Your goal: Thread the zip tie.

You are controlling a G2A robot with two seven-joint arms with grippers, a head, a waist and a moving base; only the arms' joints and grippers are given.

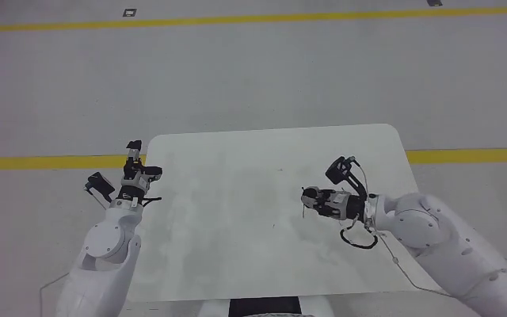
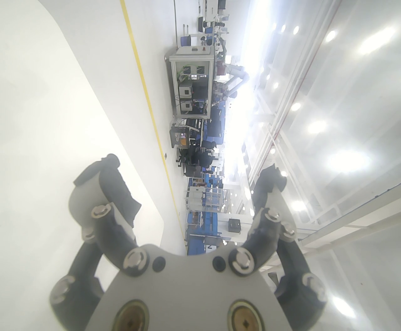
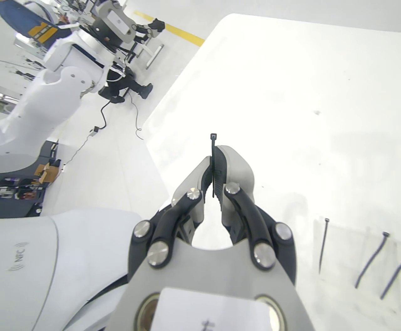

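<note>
A black zip tie (image 3: 213, 156) stands upright in my right gripper (image 3: 214, 155), which is shut on its strap; the square head (image 3: 213, 136) pokes out past the fingertips. In the top view the right gripper (image 1: 306, 196) hovers over the right half of the white table (image 1: 238, 238), and the zip tie (image 1: 303, 209) hangs from it as a thin dark line. My left gripper (image 1: 140, 161) is at the table's left edge near the far corner. Its fingers (image 2: 106, 178) are spread wide, so the left gripper (image 2: 188, 177) is open with nothing in it.
Three spare black zip ties (image 3: 322, 244) (image 3: 372, 260) (image 3: 391, 280) lie side by side on the table (image 3: 282, 78) close to my right arm. A yellow floor line (image 1: 253, 17) runs beyond the table. The left arm's gripper (image 3: 150, 26) is far off across the table.
</note>
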